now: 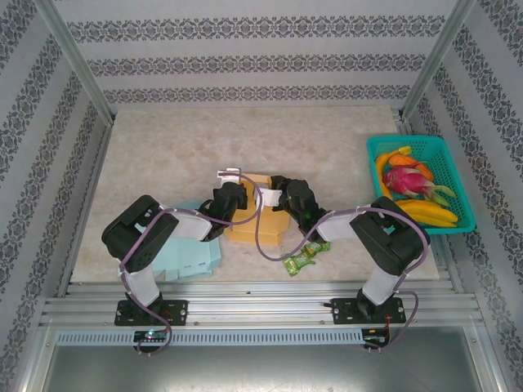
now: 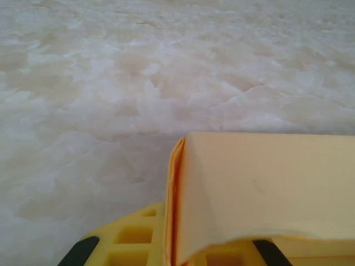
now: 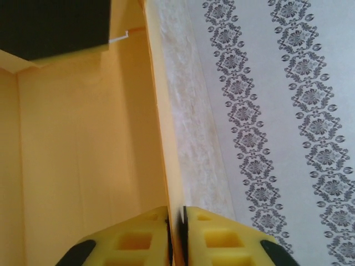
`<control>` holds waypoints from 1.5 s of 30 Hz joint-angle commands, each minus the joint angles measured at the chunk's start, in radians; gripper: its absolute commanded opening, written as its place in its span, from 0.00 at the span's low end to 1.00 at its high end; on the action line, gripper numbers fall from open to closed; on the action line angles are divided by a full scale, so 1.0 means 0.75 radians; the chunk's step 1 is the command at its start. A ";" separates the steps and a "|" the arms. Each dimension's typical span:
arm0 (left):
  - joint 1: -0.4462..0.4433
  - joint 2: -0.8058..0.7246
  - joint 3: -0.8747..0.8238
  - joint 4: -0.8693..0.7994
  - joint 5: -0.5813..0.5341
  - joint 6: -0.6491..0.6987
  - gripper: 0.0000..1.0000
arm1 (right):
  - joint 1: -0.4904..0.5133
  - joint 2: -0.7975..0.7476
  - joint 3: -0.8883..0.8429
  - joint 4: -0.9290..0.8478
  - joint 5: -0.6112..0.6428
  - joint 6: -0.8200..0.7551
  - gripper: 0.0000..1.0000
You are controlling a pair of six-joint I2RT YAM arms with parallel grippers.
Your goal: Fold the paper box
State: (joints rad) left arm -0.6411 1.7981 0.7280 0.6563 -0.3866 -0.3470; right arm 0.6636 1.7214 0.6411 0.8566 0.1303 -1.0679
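box: you have the orange paper box [image 1: 274, 222] in the middle of the marble-look table [image 1: 163, 155], between the two arms, partly folded up.
left gripper: the left gripper [image 1: 243, 194] sits at the box's left side. In the left wrist view your yellow fingers [image 2: 130, 238] are closed on a folded flap edge; the flap curls over the right-hand finger.
right gripper: the right gripper [image 1: 280, 194] is at the box's right side. In the right wrist view both yellow fingers [image 3: 222, 241] are pinched on a thin upright box wall, with only a hairline dark slit next to the paper.
box interior: the right wrist view shows orange panels left of the pinched wall, with a dark block at top left. You can't tell what that block is.
blue sheets: light blue paper sheets [image 1: 189, 257] lie flat under your left arm, just left of the box.
packet: a green snack packet [image 1: 304, 258] lies near the front edge, just right of the box, apart from it.
basket: a teal basket [image 1: 433, 145] sits at the right edge, well apart from the box. It holds bananas [image 1: 429, 212] and a dragon fruit [image 1: 406, 180].
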 commanded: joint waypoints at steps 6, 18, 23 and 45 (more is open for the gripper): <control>0.016 0.041 -0.001 0.107 -0.083 -0.010 0.00 | 0.055 -0.163 -0.006 -0.138 0.007 0.326 0.50; 0.016 0.102 0.012 0.156 -0.110 0.089 0.00 | 0.086 -0.552 -0.067 -0.389 0.169 1.027 0.61; 0.040 0.185 0.000 0.277 -0.058 0.077 0.00 | 0.077 -0.658 0.054 -0.761 0.284 1.652 0.61; 0.067 0.271 -0.011 0.341 -0.005 0.065 0.00 | -0.074 -0.287 0.264 -0.741 -0.045 2.297 0.63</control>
State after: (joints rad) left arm -0.6018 1.9602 0.7349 0.9699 -0.4110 -0.2985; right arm 0.6338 1.4685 0.8059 0.2741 0.1631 0.5842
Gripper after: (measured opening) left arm 0.099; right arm 0.632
